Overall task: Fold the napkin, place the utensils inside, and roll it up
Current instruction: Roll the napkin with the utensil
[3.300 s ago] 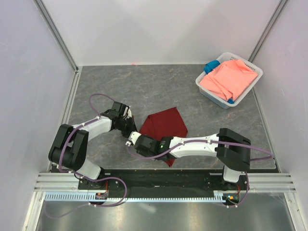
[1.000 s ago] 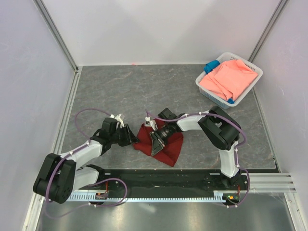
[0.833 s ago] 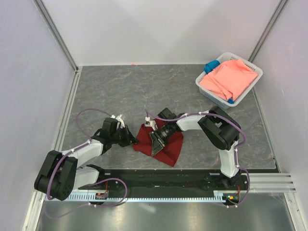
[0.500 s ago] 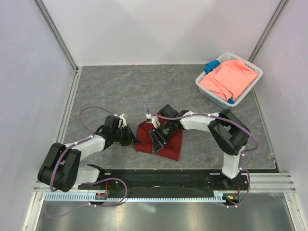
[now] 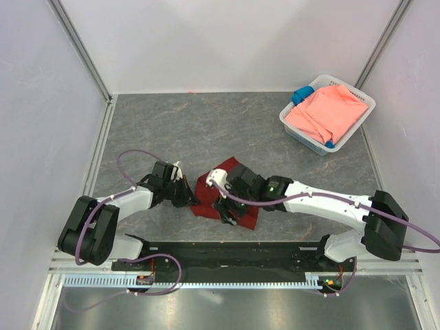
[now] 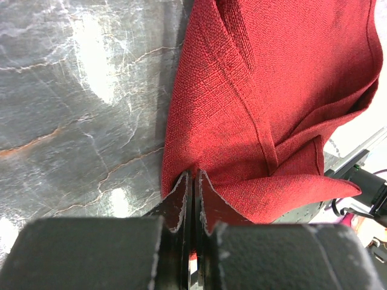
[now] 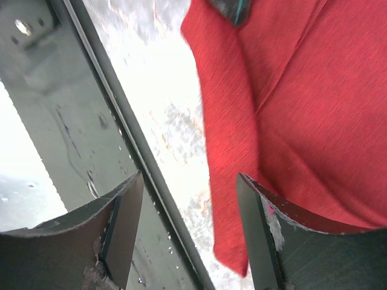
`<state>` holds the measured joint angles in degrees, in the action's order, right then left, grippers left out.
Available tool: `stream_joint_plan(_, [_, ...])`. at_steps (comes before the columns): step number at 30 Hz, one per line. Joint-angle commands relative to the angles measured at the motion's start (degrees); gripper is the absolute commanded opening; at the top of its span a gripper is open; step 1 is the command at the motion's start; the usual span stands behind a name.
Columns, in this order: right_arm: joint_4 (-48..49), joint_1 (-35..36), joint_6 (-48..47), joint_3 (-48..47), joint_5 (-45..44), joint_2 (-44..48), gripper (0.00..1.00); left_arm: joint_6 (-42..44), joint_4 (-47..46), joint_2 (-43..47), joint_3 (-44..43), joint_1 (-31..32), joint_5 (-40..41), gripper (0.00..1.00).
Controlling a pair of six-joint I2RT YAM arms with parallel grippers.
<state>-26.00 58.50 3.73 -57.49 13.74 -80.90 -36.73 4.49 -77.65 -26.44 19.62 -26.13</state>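
Three hazards follow from the present layout.

1. Edge loss. The dark red, soft woven napkin (image 5: 205,194) lies bunched in overlapping layers on the grey marbled counter (image 5: 206,124), between the two arms and close to the counter's near edge, just beside the black base rail (image 5: 227,251). In the right wrist view, one pointed corner of the cloth reaches toward that edge. A pull toward the robot would probably carry this corner over the edge or snag it on the rail.

2. Slip or drag. The left arm (image 5: 134,199) holds only a narrow margin of cloth. A sharp pull would likely strip the edge free, or haul the whole bundle along instead of opening a clean fold.

3. Collision. The tips of the left arm and the right arm (image 5: 323,203) are near each other over the same cloth, so a careless crossing move could bring them together.

No silvery metal utensils show in any view. Whether they lie under the cloth cannot be told.

Jaw state:
- Left jaws: closed to a hairline gap, pinching the napkin's left edge at a fold, low against the counter.
- Right jaws: spread wide and clamped on nothing, poised over the napkin's near side. One side overlaps the cloth in the wrist view, but contact cannot be confirmed.
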Motion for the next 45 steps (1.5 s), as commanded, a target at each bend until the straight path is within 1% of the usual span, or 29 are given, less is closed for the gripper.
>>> stream_joint_plan(1, [-3.44,5.47,3.56,3.53,-13.38,1.27,0.71,2.89,4.03,-1.02,-1.34,0.16,1.17,0.02])
stream_joint_plan(3, [-3.27,6.8,4.27,4.67,-16.1,0.93,0.71,3.16,4.3,-1.28,-1.51,0.16,1.08,0.02])
stream_joint_plan(7, [-2.92,9.08,4.45,5.46,-17.78,-0.83,0.71,3.33,4.39,-1.63,-1.6,0.16,0.73,0.02])
stream_joint_plan(18, [-0.46,9.18,-0.11,4.68,-23.4,-6.63,0.71,3.68,4.47,-2.33,-1.95,0.16,0.2,0.02])
stream_joint_plan(27, [-0.46,9.26,-3.2,3.36,-27.79,-9.71,0.72,4.03,4.56,-3.04,-2.22,0.16,-0.15,0.02])
stream_joint_plan(28, [-0.37,9.26,-5.2,3.18,-28.15,-9.62,0.72,3.95,4.56,-3.21,-2.22,0.16,-0.24,0.02])
stream_joint_plan(36, [0.24,10.67,-8.47,0.19,-27.71,-8.57,0.72,3.95,4.56,-3.39,-2.39,0.25,-0.32,0.02])
stream_joint_plan(45, [2.97,11.72,-11.63,-0.25,-24.64,-11.38,0.72,4.12,4.74,-3.91,-2.66,0.25,-0.41,0.02])
